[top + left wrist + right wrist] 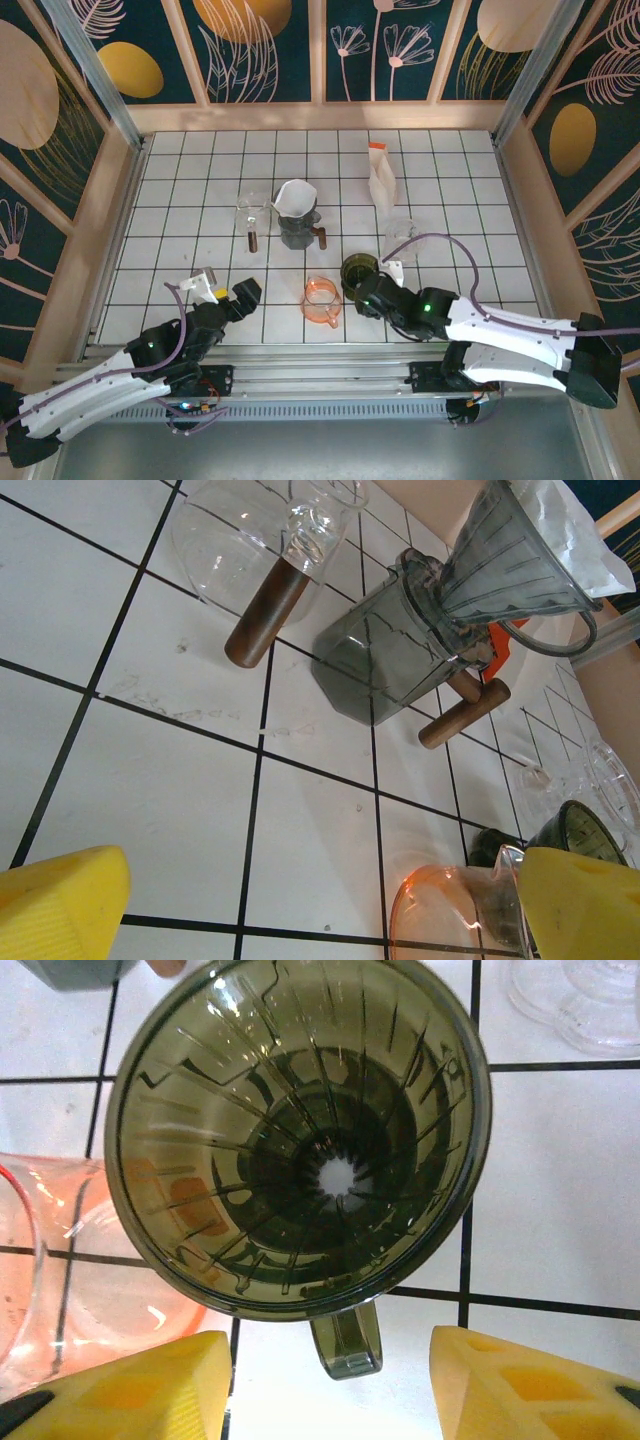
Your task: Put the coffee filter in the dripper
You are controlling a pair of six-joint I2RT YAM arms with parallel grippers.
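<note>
The white coffee filter (pixel 292 195) sits in the grey dripper (pixel 510 580), its top cut off in the left wrist view. The left gripper (pixel 320 910) is spread wide. The right gripper (pixel 330 1390) has its 2 fingers (pixel 520 1390) apart, with the handle (pixel 345 1350) of the green dripper (pixel 300 1130) between them, untouched.

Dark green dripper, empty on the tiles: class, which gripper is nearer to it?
Right. The right gripper sits just at the dark green dripper, jaws open either side of its handle. The left gripper lies well off to its left, beyond the orange cup.
</note>
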